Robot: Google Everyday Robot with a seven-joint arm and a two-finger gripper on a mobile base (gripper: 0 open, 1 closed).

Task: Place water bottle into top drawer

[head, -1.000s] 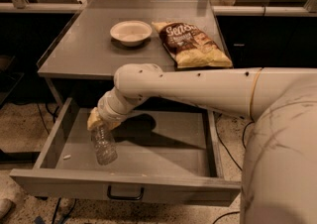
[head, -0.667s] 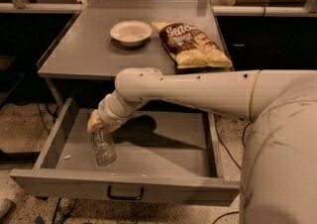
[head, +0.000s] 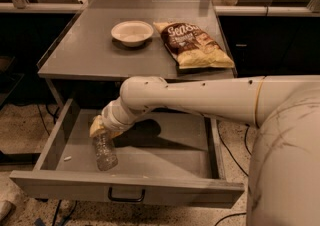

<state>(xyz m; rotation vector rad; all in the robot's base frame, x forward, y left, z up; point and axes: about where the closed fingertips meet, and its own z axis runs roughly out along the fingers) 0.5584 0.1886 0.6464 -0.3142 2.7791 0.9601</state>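
Note:
The top drawer (head: 150, 187) is pulled open below the grey table, its dark handle (head: 126, 197) at the front centre. The water bottle (head: 105, 152), clear and crinkled, is held tilted in the drawer at the left, bottom end down. My gripper (head: 98, 129) reaches down into the drawer and sits at the bottle's upper end. My white arm (head: 200, 97) crosses from the right over the drawer.
A white bowl (head: 132, 32) and a chip bag (head: 194, 44) lie on the grey tabletop (head: 85, 52) above the drawer. A small white scrap (head: 67, 158) lies on the drawer floor at the left. Chairs and desks stand behind.
The arm, gripper and bottle have barely moved; the bottle stays held in the gripper, going down slightly with it.

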